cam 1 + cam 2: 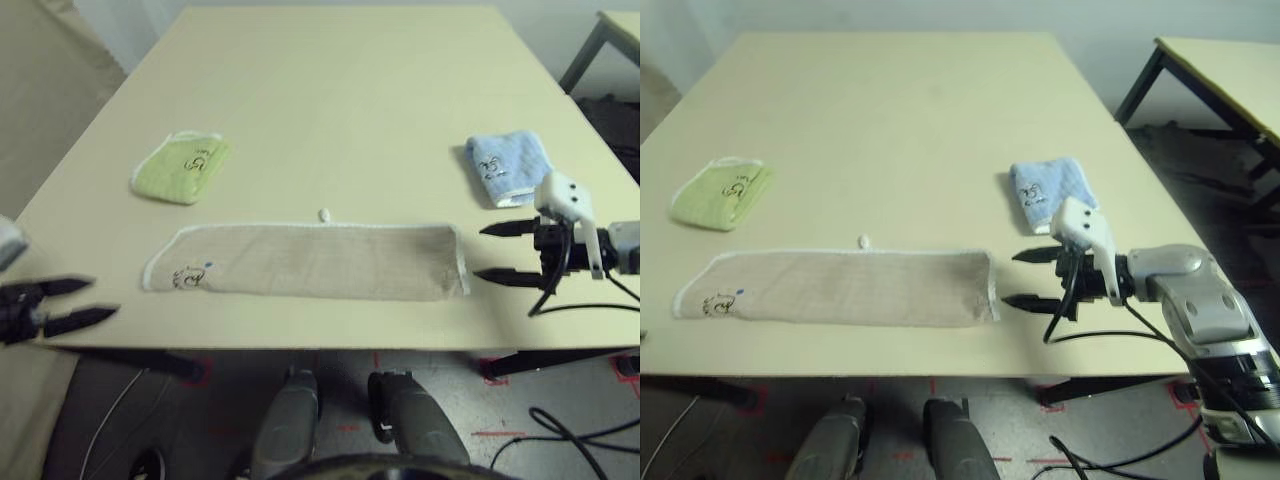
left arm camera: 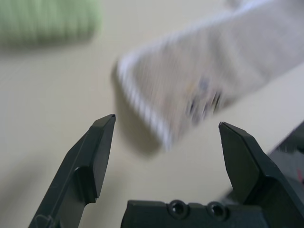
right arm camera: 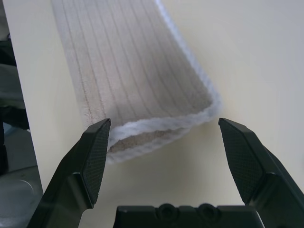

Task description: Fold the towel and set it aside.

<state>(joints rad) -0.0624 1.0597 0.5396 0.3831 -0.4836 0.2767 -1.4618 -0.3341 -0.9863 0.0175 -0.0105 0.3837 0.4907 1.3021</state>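
Note:
The towel lies as a long beige strip with white edging along the table's front edge, its logo at the left end and a small white loop at its far side. My left gripper hovers open off the front left corner, a short way from the towel's logo end, with nothing between its fingers. At the strip's right end my right gripper stands open, its fingertips level with the folded end and just short of it.
A folded light green towel lies at the left behind the strip. A folded light blue towel sits at the right, just behind my right gripper. The table stretches far back. Another table stands at the far right.

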